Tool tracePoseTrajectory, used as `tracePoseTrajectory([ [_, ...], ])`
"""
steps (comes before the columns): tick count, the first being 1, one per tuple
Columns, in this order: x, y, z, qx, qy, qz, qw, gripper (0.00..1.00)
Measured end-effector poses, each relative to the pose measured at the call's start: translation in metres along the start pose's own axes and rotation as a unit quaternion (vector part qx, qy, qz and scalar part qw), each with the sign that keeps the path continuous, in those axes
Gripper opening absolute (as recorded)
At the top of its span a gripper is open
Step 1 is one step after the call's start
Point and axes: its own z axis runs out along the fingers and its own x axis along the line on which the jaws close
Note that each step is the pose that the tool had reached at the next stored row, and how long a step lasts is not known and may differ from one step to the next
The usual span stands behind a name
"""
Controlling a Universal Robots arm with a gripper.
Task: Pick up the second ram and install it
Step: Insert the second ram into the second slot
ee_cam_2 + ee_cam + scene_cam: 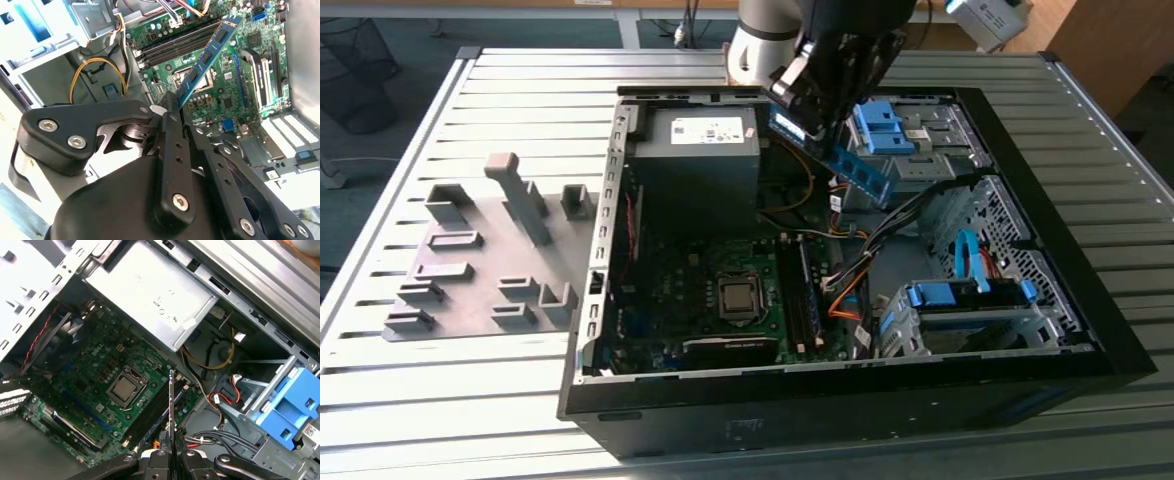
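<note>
Your gripper [172,107] is clamped on the second ram [209,52], pinching it near the middle of its length between the two black fingers [169,145]. In the first wrist view you see the stick edge-on, a thin dark line [171,405] standing straight out from the gripper [171,455] toward the green board [95,375]. In the second wrist view you see its flat side: blue-green with a row of black chips, its long axis running from the fingers out over the board, and its far end hanging in the air above the long black slots [175,42]. It touches nothing but the fingers.

In the exterior view the gripper [834,120] hangs over the back part of the open computer case [854,385], and the stick [861,170] slants down toward the exterior view's right, near the blue clip [894,130]. The gripper covers the held middle part there, so you can't see the grip from that side.

The case lies open on a metal table [400,180]. Inside it are the green board with a silver square chip [738,296] in the middle, a grey metal box [696,150] at the back, loose wires [847,275] and a metal cage with another blue clip [961,295]. Whether a stick already sits in one of the slots is hard to make out. Beside the case, on the exterior view's left, a grey tray [467,270] holds small grey blocks.
</note>
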Motion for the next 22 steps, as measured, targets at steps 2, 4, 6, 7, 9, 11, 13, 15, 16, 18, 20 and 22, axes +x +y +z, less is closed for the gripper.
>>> tracePoseTrajectory([
  [2, 0.0, 0.0, 0.0001, 0.0002, -0.0002, 0.012, 0.9999, 0.14],
  [4, 0.0, 0.0, 0.0002, 0.0005, -0.0003, 0.024, 0.9997, 0.14],
  [6, 0.0, 0.0, 0.0003, 0.0008, -0.0005, 0.037, 0.9993, 0.14],
  [7, 0.0, 0.0, 0.0003, 0.0009, -0.0006, 0.043, 0.9991, 0.14],
  [9, 0.0, 0.0, 0.0004, 0.0012, -0.0007, 0.056, 0.9984, 0.14],
  [11, 0.0, 0.0, 0.0005, 0.0014, -0.0009, 0.068, 0.9977, 0.14],
  [13, 0.0, 0.0, 0.0006, 0.0017, -0.001, 0.08, 0.9968, 0.14],
  [15, 0.0, 0.0, 0.0007, 0.0019, -0.0012, 0.092, 0.9958, 0.14],
  [16, 0.0, 0.0, 0.0007, 0.0021, -0.0013, 0.098, 0.9952, 0.14],
  [18, 0.0, 0.0, 0.0008, 0.0023, -0.0014, 0.109, 0.9941, 0.14],
  [20, 0.0, 0.0, 0.0008, 0.0025, -0.0015, 0.12, 0.9928, 0.14],
  [22, 0.0, 0.0, 0.0009, 0.0028, -0.0017, 0.131, 0.9914, 0.14],
])
